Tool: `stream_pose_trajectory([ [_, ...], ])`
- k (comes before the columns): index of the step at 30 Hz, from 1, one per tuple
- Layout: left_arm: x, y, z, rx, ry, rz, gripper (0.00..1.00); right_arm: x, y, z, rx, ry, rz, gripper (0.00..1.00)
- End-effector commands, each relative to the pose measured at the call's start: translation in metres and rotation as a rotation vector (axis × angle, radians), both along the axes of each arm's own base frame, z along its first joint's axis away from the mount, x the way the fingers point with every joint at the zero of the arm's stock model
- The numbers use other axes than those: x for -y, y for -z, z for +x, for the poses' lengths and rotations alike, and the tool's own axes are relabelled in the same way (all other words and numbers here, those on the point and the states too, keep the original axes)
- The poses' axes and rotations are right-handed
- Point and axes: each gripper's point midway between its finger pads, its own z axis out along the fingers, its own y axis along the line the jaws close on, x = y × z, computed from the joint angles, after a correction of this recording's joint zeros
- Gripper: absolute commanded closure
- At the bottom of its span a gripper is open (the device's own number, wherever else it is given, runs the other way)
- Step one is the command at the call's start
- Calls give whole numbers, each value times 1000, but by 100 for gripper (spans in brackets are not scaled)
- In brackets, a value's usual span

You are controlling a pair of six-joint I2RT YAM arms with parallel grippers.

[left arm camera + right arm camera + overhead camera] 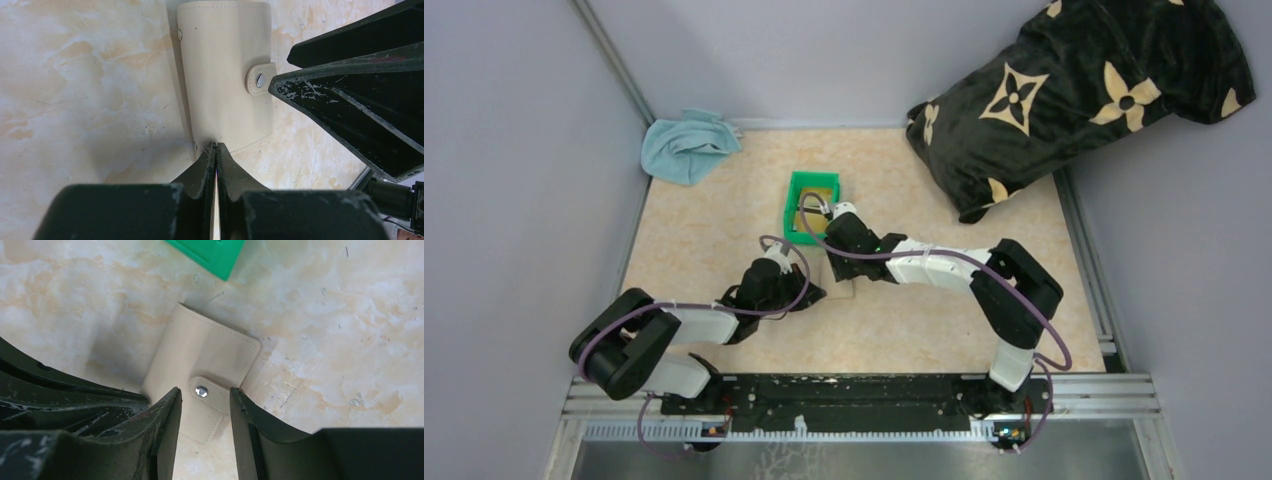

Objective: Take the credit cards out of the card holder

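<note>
Card holder (200, 352) lies flat on the marbled beige tabletop (704, 240), tan face up, near the middle and between the two arms. Its snap tab (215, 397), a short strap with a metal stud, is folded over one edge onto that face. The right tool (205, 391) comes down over this edge with its fingers partway open, one on each side of the tab, and it has hold of nothing. In the left wrist view one tip of that tool sits right at the end of the tab; whether it touches I cannot tell. The left tool (216, 146) meets the card holder at a neighbouring edge, its fingers pressed together to a hairline seam with the tips on that edge; whether any of the material is nipped between them I cannot tell. The two tools crowd one another: in the right wrist view the left tool's black body fills the lower left, hard against the right tool's near finger and covering that corner of the holder. From above, the two wrists each hide part of the holder. A green bin (812, 205) stands just beyond, near but apart, with bare tabletop between. Well apart, a blue cloth (686, 145) lies crumpled at the far left corner and a black cushion (1074, 90) with tan flower marks rests at the far right.
</note>
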Motion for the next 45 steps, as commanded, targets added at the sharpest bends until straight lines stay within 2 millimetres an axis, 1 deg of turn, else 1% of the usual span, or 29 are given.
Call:
stream_pose_trajectory([
  [1,-14,28,-20,-87,5,72,92,-23,-22,7,44,-35,56,59],
  [7,-16,29,-21,-89,3,77,92,-33,-13,6,24,-53,67,59],
  [11,-17,29,-22,-90,0,77,92,-32,-4,4,7,-58,43,59],
  [16,-18,29,-22,-89,-3,79,92,-23,4,2,15,-53,-12,58],
  [19,-17,28,-22,-89,-3,74,92,-13,12,1,25,-41,-80,59],
  [24,-18,29,-22,-87,-6,80,92,-2,25,-6,15,-41,-147,61],
  [27,-20,27,-20,-75,-14,87,92,4,32,-10,0,-33,-158,66],
  [30,-19,24,-19,-69,-13,83,92,8,39,-14,-14,-18,-162,79],
  [32,-18,23,-19,-70,-8,81,92,8,41,-15,-21,-5,-157,84],
  [35,-18,24,-20,-73,-5,79,92,5,41,-16,-36,-1,-135,92],
  [38,-18,24,-21,-75,-4,80,92,0,38,-16,-48,-4,-98,100],
  [43,-20,22,-21,-68,-11,78,92,-6,25,-16,-124,-7,81,100],
  [45,-20,21,-20,-65,-16,77,92,-2,20,-14,-149,2,158,100],
])
